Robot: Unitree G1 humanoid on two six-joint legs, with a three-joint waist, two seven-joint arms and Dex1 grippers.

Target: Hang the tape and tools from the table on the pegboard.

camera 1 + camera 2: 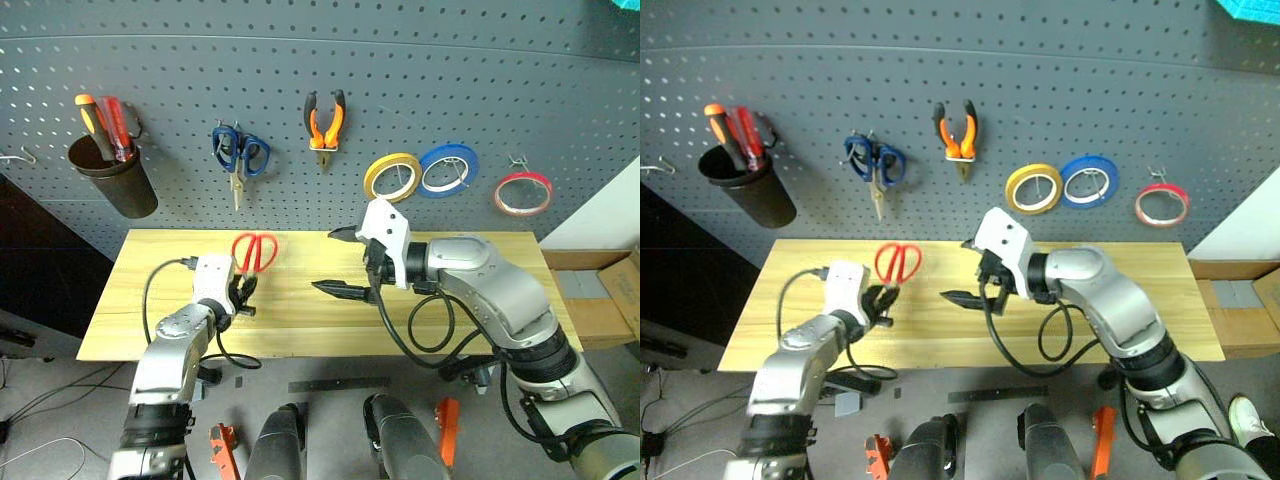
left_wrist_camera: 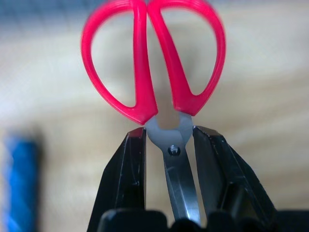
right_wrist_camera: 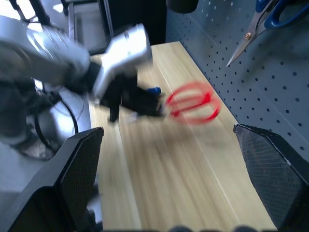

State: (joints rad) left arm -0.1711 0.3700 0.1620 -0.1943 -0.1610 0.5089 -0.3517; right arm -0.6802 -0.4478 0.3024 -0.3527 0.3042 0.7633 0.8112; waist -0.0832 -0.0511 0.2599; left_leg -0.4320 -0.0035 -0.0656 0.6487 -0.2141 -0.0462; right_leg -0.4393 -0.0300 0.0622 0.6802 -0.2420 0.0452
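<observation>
Pegboard (image 1: 300,60): dark grey perforated panel behind the table; carries hooks so items hang clear of the work surface.
Table (image 1: 480,290): light wood plank top below the pegboard; serves as the pick-up area.
Right gripper (image 1: 345,262): above the table middle, pointing across toward the left arm; fingers spread wide and holding nothing, judged to be ready to receive or assist.
Left gripper (image 1: 240,295): fingers narrowed onto the red-handled scissors (image 2: 154,67), clamping the blades just below the pivot so both handle loops stay free for a hook.
Red tape ring (image 1: 523,193): already on a hook at the right of the pegboard.
Pliers (image 1: 325,122): hung upper centre of the pegboard, handles up.
Blue-handled screwdriver (image 2: 21,183): lies on the table beside the left gripper, not yet hung.
</observation>
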